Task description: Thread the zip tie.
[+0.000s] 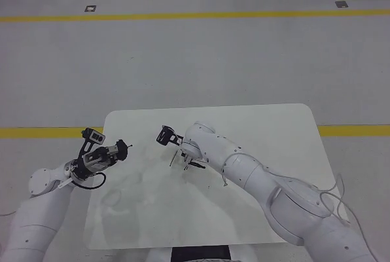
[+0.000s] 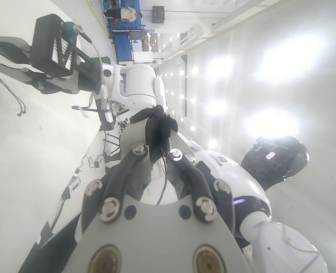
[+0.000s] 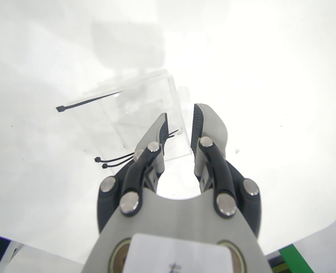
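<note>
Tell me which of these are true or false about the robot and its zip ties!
1. The right gripper is open. True.
2. The zip ties are white. False: they are black.
3. The box is clear. True.
4. The right gripper holds a zip tie. False: nothing sits between its open jaws.
</note>
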### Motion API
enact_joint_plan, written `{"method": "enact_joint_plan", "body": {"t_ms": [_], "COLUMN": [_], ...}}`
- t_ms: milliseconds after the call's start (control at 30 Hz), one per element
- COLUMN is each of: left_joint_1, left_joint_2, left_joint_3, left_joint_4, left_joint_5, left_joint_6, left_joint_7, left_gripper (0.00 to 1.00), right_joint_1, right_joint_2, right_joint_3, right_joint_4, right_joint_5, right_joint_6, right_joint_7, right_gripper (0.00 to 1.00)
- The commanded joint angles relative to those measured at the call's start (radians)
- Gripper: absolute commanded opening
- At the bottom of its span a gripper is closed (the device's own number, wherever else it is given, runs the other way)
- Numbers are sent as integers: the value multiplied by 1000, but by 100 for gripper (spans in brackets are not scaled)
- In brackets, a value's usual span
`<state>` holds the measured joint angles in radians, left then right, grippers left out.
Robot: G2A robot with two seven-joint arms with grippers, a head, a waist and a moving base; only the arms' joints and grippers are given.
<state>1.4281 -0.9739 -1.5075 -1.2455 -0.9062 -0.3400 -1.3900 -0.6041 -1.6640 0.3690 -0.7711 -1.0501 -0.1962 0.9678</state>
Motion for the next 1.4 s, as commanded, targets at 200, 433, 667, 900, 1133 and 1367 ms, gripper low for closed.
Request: {"method": "enact_joint_plan", "body": {"t_ms": [200,433,667,900,1133,1367], "left_joint_1": [0,0,0,0,0,0], "left_joint_2": [0,0,0,0,0,0], "left_joint_3": [0,0,0,0,0,0], "left_joint_4": [0,0,0,0,0,0], "left_joint_5": [0,0,0,0,0,0], "left_joint_6": [0,0,0,0,0,0], "left_joint_7": [0,0,0,0,0,0], "left_gripper": [0,0,0,0,0,0], "right_joint_1": [-1,3,6,2,-9,-24], "right_joint_2": [-19,-39,-53,-56,-52,-42], "right_joint_3": [8,16,48,92,126,150], "right_joint_4": [39,80,121,140,133,102], "right_joint_5": [-17,-26,1,39,44,26], "right_joint_6": [-9,4,46,111,173,187], "right_joint_7": [-10,1,25,57,69,79], "right_gripper": [14,8,0,0,0,100]}}
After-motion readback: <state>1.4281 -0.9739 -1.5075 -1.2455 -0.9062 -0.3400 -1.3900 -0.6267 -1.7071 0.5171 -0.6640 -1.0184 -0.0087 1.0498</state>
